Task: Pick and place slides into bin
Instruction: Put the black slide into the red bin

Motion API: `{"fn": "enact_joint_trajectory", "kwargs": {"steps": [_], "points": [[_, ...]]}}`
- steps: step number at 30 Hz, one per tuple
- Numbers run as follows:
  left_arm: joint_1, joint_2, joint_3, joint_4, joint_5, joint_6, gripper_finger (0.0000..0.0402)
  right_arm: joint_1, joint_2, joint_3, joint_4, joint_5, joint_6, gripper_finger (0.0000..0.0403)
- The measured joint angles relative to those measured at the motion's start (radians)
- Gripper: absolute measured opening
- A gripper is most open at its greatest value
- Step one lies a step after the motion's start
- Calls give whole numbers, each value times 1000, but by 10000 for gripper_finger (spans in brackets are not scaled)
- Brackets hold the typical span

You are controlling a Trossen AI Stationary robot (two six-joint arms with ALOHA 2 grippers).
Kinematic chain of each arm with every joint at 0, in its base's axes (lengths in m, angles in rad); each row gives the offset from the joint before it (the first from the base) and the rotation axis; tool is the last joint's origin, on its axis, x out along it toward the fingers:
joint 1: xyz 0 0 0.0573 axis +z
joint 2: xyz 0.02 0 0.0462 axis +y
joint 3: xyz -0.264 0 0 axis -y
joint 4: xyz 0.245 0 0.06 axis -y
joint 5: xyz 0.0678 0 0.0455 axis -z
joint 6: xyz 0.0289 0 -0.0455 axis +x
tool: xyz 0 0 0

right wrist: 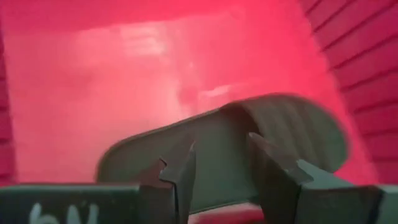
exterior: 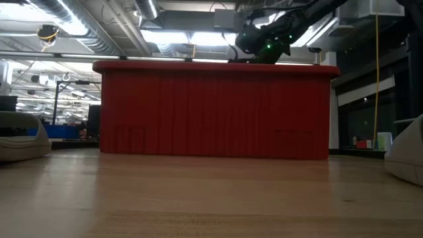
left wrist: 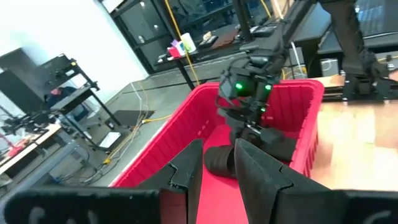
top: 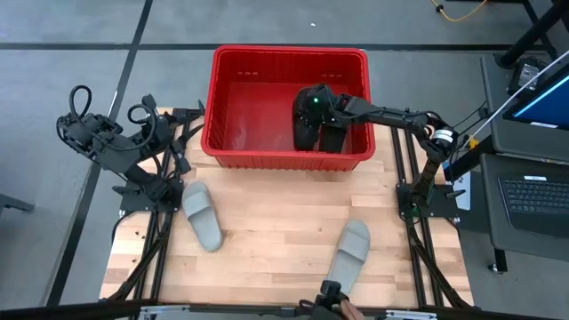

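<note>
Here, seen from above, a pale wooden bench (top: pixel 267 240) carries a large red bin (top: pixel 286 60) at its far edge, with two dark robot arms mounted at either side.

The right arm reaches over the bin's rim, and its pincer (top: pixel 313 120) hangs inside the bin above two black slides (top: pixel 331 135) lying side by side on the bin floor, toward the right wall. In the right wrist view, the two dark fingers (right wrist: pixel 183 177) stand apart with a narrow gap between them, open and empty, just above one black slide (right wrist: pixel 292 130) that lies flat on the red floor — not gripped. A small green light shows on that arm's wrist.

The left arm is folded back at the bench's left edge, its pincer close to the bin's left rim. Its pincer (left wrist: pixel 217 171) shows in its own wrist view with the fingers parted and holding nothing, pointing toward the bin.

Two light grey slides are on the bench in front of the bin — one grey slide (top: pixel 203 214) to the left, the other grey slide (top: pixel 350 252) to the right, well apart from each other.

Pale marks at the lower left edge of the right wrist view look like writing, but they are cut off and cannot be read. No brand shows on the slides or the bin.
</note>
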Motion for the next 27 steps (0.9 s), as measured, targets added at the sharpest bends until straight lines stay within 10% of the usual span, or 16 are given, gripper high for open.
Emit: {"fn": "enact_joint_trajectory", "kwargs": {"steps": [27], "points": [[0, 0, 0, 0, 20, -2, 88, -81, 66, 22, -4, -15, -180, 102]]}}
